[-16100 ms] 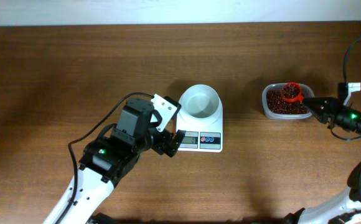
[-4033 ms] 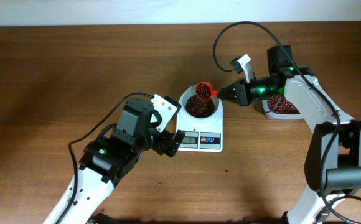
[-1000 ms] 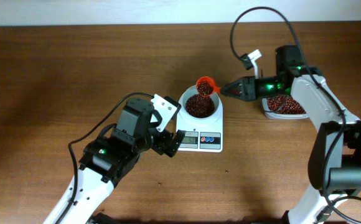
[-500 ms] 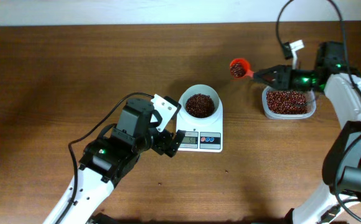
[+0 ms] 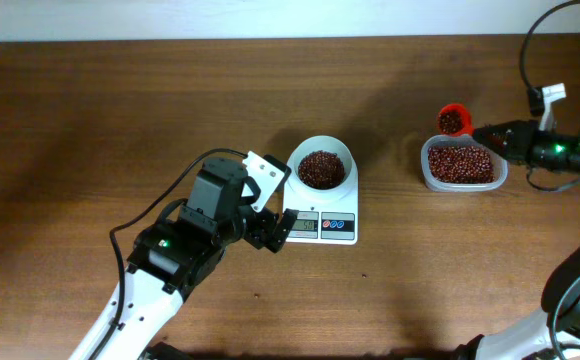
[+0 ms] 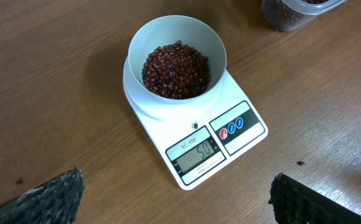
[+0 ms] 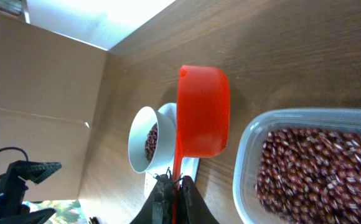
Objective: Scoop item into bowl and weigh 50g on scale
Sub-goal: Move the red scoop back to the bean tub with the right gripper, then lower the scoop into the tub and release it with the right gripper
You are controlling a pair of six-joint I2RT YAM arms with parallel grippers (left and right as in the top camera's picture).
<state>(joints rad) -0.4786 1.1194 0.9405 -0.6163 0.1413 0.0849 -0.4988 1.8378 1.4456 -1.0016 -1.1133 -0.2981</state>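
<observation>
Red scoop hangs beside the tub's rim (bowl well apart).

left arm: white link from 7 o'clock, black blocky housings | black cable looped on its side | green light | white wrist bracket | left finger pads: dark, rough-textured | right arm, 3 o'clock: black, green-lit, white tag, black cable loop

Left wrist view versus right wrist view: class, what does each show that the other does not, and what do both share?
Left wrist only: the scale's display, reading 50, and its buttons. Right wrist only: the red scoop, its handle in the shut right gripper. Both: the bowl of beans and the clear tub.
</observation>
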